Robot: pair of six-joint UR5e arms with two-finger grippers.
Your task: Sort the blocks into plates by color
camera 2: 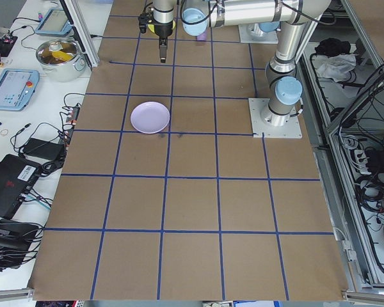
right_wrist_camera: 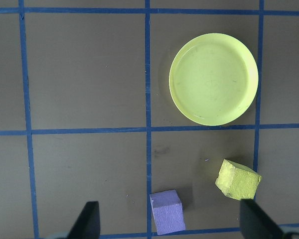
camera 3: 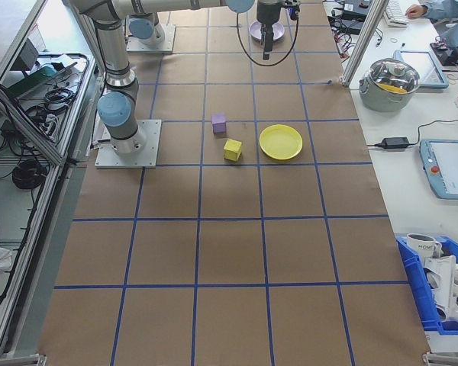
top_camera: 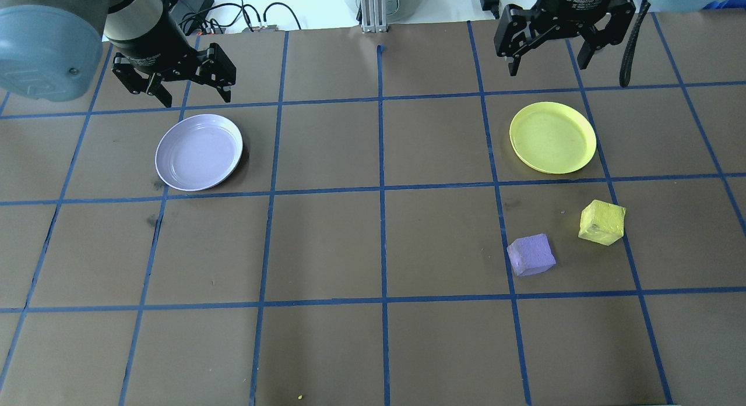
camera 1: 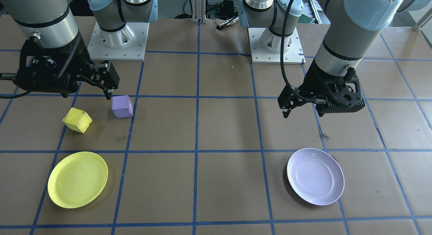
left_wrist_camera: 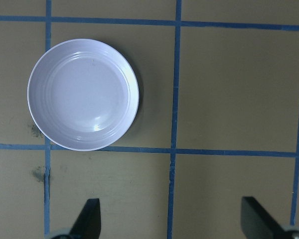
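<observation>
1. Right gripper (top_camera: pixel 548 59) spread open, empty, hovering near the yellow plate (top_camera: pixel 552 137); yellow block (top_camera: pixel 602 222) and purple block (top_camera: pixel 531 254) lie nearer the robot, on its side.
2. Left gripper (top_camera: pixel 186 91) also open, empty, by the lavender plate (top_camera: pixel 199 152), well apart from both blocks, so I judge the right arm should pick.

Both arms are shiny grey tubes with light blue caps at the joints. Each stands on a white square plate with small screws. The left gripper (top_camera: pixel 185 91) and right gripper (top_camera: pixel 548 56) are black, and a black cable hangs by one
</observation>
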